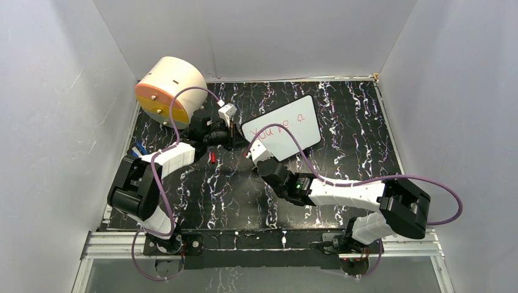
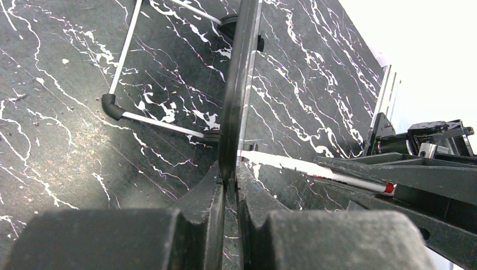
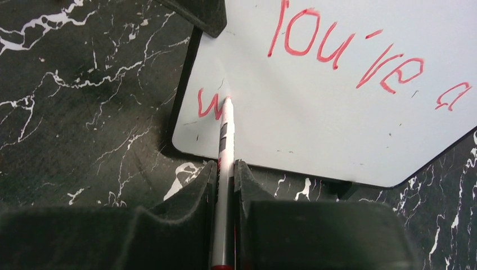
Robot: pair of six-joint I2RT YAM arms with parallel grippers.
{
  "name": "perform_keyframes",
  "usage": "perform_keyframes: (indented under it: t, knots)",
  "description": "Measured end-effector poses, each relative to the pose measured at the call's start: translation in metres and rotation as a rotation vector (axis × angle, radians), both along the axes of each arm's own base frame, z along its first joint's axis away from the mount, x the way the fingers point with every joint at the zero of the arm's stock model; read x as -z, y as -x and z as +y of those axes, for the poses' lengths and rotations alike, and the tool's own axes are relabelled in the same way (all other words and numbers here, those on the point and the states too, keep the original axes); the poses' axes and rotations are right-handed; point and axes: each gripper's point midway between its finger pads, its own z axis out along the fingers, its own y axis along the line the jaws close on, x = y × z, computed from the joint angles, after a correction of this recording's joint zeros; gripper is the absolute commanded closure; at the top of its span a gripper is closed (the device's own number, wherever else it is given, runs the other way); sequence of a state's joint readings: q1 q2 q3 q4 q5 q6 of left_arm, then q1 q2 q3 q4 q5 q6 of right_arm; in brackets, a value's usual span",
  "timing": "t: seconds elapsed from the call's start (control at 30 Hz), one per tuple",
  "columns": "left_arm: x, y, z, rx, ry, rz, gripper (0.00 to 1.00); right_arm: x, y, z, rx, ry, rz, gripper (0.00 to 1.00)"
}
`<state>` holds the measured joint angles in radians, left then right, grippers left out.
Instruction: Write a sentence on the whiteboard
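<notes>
R gripper (image 3: pixel 225 169): pressed together on the marker (image 3: pixel 226 129); barrel runs straight btwn the jaws, tip pointing away.
Marker tip: touching the whiteboard (image 3: pixel 337 124) near its lower-left corner, at the end of a short red "w" stroke.
Step in hand: my read is line 2 of the sentence (image 3: pixel 349 50), barely begun.
Do it well: light, even pressure. Move the whole wrist sideways rather than twisting, so the tip stays flat on the surface. Lift clean btwn letters.
Spacing: "You're a" climbs to the right across the top. Line 2 should prob. follow the same slant w/ a clear gap under it. There's plenty of white to the right.
L gripper (image 2: pixel 229 179): pinching the whiteboard's dark rim, board seen edge-on btwn the jaws. Looks like the brace against the marker's push.
Whiteboard position: tilted up on the table (image 1: pixel 354 122), mid-back area, w/ a white wire stand (image 2: pixel 126 62) behind it.
Risk: the start point sits close to the rim. Too much push could rock the board on the stand or slip it in the L gripper, giving wobbly strokes.
Drum (image 1: pixel 174 85): far left corner, apart from the board, not in the writing path.
</notes>
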<state>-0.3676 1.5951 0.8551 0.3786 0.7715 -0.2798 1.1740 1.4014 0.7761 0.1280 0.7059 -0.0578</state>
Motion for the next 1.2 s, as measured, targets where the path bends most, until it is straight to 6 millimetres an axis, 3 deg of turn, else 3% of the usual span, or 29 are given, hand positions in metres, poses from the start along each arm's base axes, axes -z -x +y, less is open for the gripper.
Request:
perform_keyframes:
  t: [0.37, 0.63, 1.2]
  knots:
    - [0.0, 0.0, 0.0, 0.0, -0.003, 0.005, 1.0, -0.004, -0.001, 0.001, -0.005, -0.012, -0.008, 1.0]
    - [0.0, 0.001, 0.0, 0.0, -0.004, 0.007, 1.0, -0.018, 0.002, -0.002, -0.01, -0.065, -0.022, 1.0]
    - [0.0, 0.001, 0.0, 0.0, -0.004, 0.006, 1.0, -0.014, -0.005, -0.004, 0.012, -0.074, -0.012, 1.0]
